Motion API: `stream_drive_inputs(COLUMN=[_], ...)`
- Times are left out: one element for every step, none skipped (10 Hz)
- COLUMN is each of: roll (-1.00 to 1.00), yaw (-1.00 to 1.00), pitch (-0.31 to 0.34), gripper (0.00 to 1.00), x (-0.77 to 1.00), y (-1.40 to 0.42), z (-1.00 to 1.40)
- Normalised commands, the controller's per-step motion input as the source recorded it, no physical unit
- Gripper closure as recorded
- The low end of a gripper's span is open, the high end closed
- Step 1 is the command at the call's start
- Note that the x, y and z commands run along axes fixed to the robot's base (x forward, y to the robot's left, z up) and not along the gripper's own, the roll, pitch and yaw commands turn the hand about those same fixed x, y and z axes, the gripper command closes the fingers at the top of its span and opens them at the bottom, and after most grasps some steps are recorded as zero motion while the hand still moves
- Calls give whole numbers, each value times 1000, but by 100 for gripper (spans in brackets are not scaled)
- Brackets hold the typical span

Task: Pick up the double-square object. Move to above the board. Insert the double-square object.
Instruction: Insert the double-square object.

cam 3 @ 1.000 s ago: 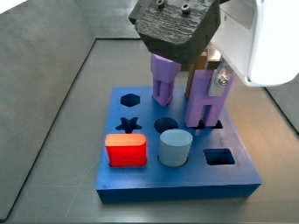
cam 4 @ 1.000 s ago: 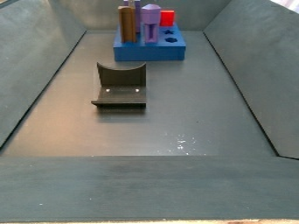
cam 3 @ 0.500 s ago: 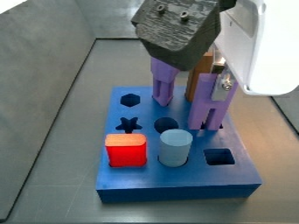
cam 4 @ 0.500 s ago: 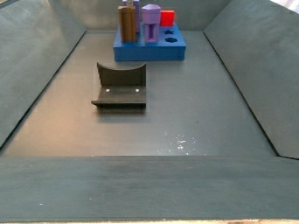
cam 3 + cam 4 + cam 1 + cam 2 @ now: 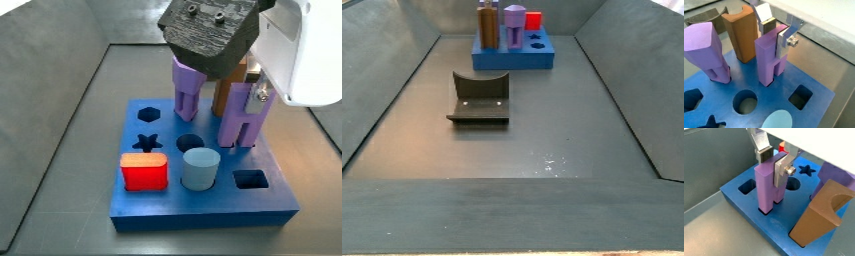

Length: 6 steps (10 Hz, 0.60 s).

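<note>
Lavender double-square object is standing upright with its foot going into a hole near the edge of the board, and the claw is clamped on its upper part, silver plates pressing either side. Against the side views from a moment ago, the post is sitting at about the same height and the claw has stayed up with it, so by my reading the insertion is underway rather than finished; release is not yet made.

Both wrist views are showing what the side views are hiding: the foot of the object is meeting the slot mouth, though how deep it is seated is hard to tell. They are also showing the brown block and a thicker purple column standing close by without touching the post.

A side view is giving the wider layout: the board carrying a red cube and a pale blue cylinder, with the claw's dark body overhead. From further off, the fixture is sitting on the desk, well apart from the board.
</note>
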Motion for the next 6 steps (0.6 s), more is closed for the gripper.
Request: stream_drive_inputs(roll=[29,0,0,0,0,0], yaw=[100,214,229,206,154,29], pitch=[-94,-71,-34,-26,-3,-57], gripper=[100,100,100,100,100,100], x=[0,74,163,140,149,51], y=[17,0,11,0,0,0], z=[-383,-317,-337,-334,-320,-389])
